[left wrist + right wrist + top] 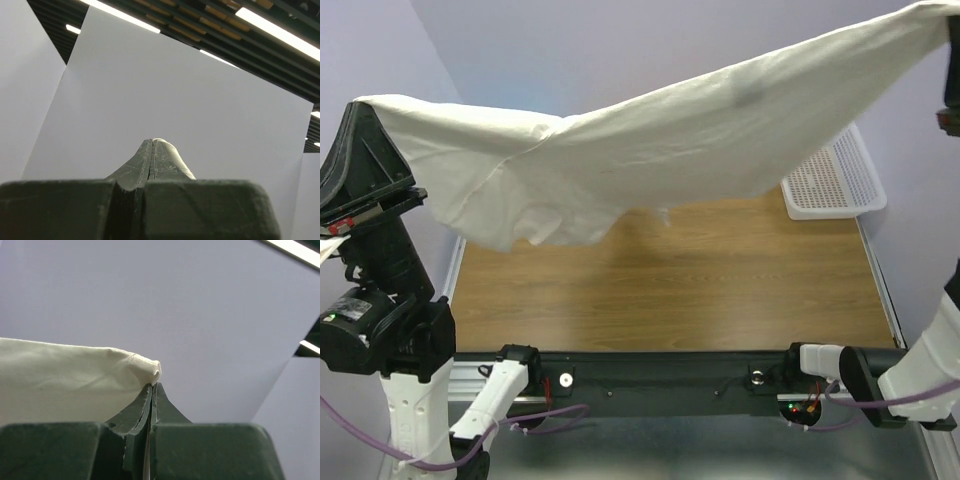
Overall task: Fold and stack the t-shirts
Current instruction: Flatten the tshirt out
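The cream-white t-shirt [650,150] hangs stretched in the air between both grippers, high above the wooden table [720,290]. My left gripper [362,110] is shut on its left end, and only a sliver of cream cloth shows at the closed tips in the left wrist view [151,142]. My right gripper [950,25] is shut on the shirt's right corner at the top right edge. In the right wrist view [152,385] a bunched corner of the shirt [75,375] sticks out of the closed jaws. The shirt's lower edge and a sleeve droop at the left. The turquoise-blue t-shirt is out of view.
A white plastic mesh basket [835,180] stands at the back right of the table, partly behind the hanging shirt. Both arm bases [520,375] sit along the black rail at the near edge. Pale walls surround the table.
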You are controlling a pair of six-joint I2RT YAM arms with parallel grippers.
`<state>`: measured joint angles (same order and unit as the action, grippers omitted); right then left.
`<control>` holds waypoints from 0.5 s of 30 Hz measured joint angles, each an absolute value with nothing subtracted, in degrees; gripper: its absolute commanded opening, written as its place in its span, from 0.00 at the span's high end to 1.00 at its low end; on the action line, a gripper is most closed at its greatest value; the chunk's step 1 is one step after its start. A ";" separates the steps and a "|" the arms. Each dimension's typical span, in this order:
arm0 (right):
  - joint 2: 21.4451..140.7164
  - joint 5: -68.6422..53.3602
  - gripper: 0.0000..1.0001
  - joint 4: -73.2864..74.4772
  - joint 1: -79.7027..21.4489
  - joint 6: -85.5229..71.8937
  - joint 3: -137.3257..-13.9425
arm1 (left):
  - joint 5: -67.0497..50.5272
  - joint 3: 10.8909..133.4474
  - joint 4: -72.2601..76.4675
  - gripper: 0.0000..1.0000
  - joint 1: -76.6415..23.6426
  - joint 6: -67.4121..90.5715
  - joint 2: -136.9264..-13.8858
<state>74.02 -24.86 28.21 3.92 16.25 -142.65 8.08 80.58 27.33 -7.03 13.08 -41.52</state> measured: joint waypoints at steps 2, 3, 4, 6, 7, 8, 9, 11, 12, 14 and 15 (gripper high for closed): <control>73.19 -23.70 0.99 28.14 4.43 16.23 -145.64 | 7.07 82.32 26.52 1.00 -7.03 13.52 -41.74; 73.06 -22.74 0.99 27.99 4.71 16.25 -147.20 | 6.57 83.59 26.15 1.00 -7.03 13.67 -42.11; 72.97 -22.11 0.99 27.83 4.86 16.27 -148.07 | 6.35 84.40 26.00 1.00 -7.03 13.69 -42.39; 72.95 -21.12 0.99 27.79 5.28 16.29 -148.46 | 5.82 86.83 25.80 1.00 -7.03 13.72 -43.38; 72.95 -20.78 0.99 27.86 5.30 16.29 -148.22 | 5.56 88.18 25.87 1.00 -7.03 13.69 -44.05; 73.08 -20.60 0.99 27.86 5.30 16.29 -147.63 | 5.48 89.08 25.85 1.00 -7.03 13.67 -44.60; 73.12 -20.56 0.99 27.81 5.30 16.29 -145.67 | 5.32 90.45 26.02 1.00 -7.03 13.61 -45.45; 73.45 -20.58 0.99 27.90 5.30 16.27 -142.43 | 5.30 91.22 26.72 1.00 -7.03 13.39 -46.70; 74.04 -20.67 0.99 28.10 5.30 16.27 -140.55 | 5.30 91.20 26.81 1.00 -7.03 13.28 -47.16; 75.48 -21.10 0.99 27.94 5.30 16.25 -136.14 | 5.41 89.91 27.53 1.00 -7.03 12.91 -48.58; 76.23 -21.50 1.00 27.59 5.30 16.25 -133.29 | 5.39 88.77 27.68 1.00 -7.03 12.73 -49.15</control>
